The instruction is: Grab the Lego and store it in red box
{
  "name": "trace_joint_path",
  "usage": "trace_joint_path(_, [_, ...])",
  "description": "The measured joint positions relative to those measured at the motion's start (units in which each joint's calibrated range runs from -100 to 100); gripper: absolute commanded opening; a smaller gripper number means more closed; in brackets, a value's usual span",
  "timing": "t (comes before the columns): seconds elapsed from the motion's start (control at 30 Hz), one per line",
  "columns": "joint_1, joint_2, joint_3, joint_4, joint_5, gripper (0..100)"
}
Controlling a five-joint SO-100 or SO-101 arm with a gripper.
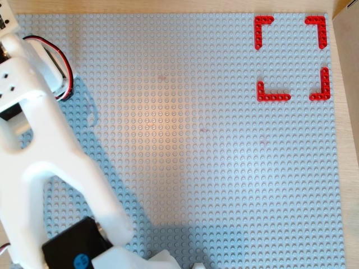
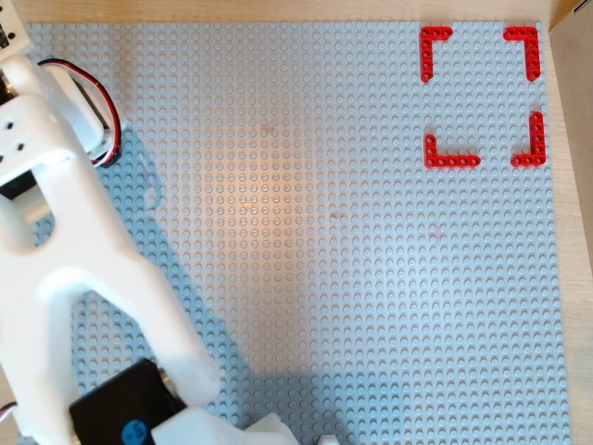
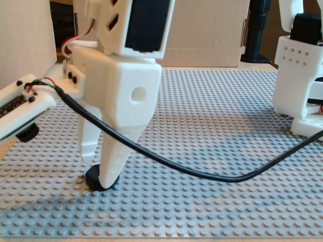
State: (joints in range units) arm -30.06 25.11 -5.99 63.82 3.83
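In the fixed view my white gripper points straight down at the near left of the grey baseplate. Its two fingers stand on either side of the Lego, a small glossy black piece resting on the studs, and close against it. The near finger covers part of the piece. In both overhead views the red box, four red corner brackets, lies at the top right with nothing inside it. There the arm fills the left and bottom, and the Lego is hidden.
A black cable sags across the plate in front of the gripper. A white arm base stands at the right. A cardboard wall closes the back, and a white bar with wires lies at the left.
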Motion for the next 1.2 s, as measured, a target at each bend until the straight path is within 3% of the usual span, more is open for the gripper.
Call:
trace_joint_path(0.93, [0.4, 3.8, -2.4, 4.5, 0.7, 14])
trace_joint_path(1.2, [0.4, 8.6, -10.6, 9.1, 0.6, 21])
